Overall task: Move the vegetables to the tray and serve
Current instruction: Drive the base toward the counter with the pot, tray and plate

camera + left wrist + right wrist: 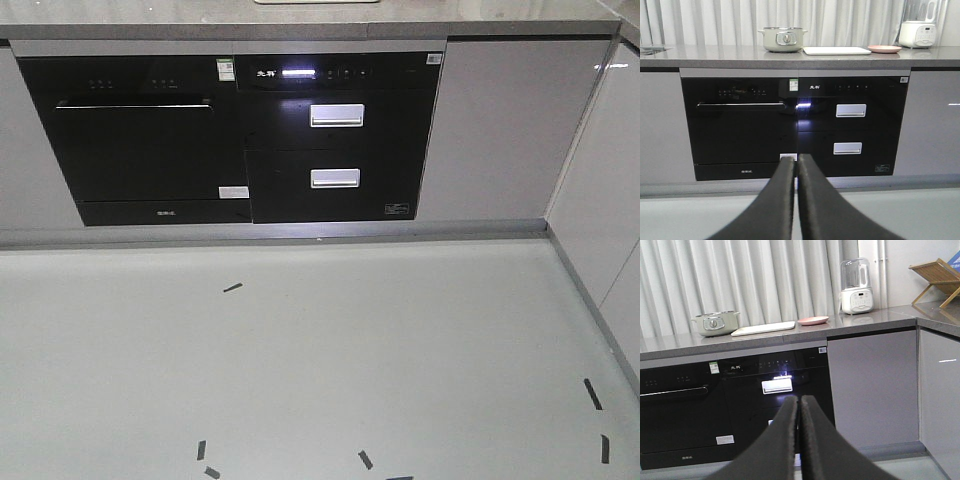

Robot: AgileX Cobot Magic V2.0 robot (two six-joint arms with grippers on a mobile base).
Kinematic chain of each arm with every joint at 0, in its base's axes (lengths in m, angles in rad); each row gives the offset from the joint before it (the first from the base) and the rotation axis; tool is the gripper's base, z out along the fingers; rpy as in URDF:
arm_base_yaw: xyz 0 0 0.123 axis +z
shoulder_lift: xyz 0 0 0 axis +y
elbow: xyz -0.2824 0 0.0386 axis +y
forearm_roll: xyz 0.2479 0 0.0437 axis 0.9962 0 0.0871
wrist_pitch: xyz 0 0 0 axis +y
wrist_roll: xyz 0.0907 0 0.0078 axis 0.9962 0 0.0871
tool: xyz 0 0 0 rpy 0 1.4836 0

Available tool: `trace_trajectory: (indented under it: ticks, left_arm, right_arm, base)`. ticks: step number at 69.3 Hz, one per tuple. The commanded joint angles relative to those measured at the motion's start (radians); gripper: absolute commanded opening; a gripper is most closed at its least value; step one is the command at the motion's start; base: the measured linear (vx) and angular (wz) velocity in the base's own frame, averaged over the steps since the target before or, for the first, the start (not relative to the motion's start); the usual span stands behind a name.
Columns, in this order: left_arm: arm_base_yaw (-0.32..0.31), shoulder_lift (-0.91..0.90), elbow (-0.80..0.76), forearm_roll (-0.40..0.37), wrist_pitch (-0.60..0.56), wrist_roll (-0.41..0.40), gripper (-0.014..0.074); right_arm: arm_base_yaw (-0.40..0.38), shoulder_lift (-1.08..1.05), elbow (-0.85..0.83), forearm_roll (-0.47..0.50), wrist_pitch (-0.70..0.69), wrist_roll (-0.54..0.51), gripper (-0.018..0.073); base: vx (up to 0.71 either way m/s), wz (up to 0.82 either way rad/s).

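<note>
Left pincer and right pincer both pinched closed on nothing, low and well short of the bench; tray lies toward 12 o'clock between pot and pink plate, lettuce leaf unseen from here, so a blind reach may miss or crumple it.

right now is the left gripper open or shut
Shut: the left gripper has its black fingers pressed together, with nothing between them.

On the tabletop stand, from left to right, a pot, the tray, a plate and a blender. Under it, a built-in appliance sits left of two stacked drawers.
</note>
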Motion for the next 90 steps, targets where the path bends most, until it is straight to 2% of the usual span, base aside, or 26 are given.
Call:
trace_trajectory:
  ticks: [1, 90]
  left_arm:
    - [0.001, -0.015, 0.027, -0.003, -0.072, -0.011, -0.0006]
    - [0.001, -0.015, 0.027, -0.003, -0.072, -0.011, -0.0006]
  right_arm:
    - [0.0, -0.005, 0.016, -0.01, -0.076, -0.004, -0.0003]
    - [0.0, -0.005, 0.016, -0.01, -0.076, -0.004, -0.0003]
  base:
    - [0.07, 0.01]
    - [0.14, 0.01]
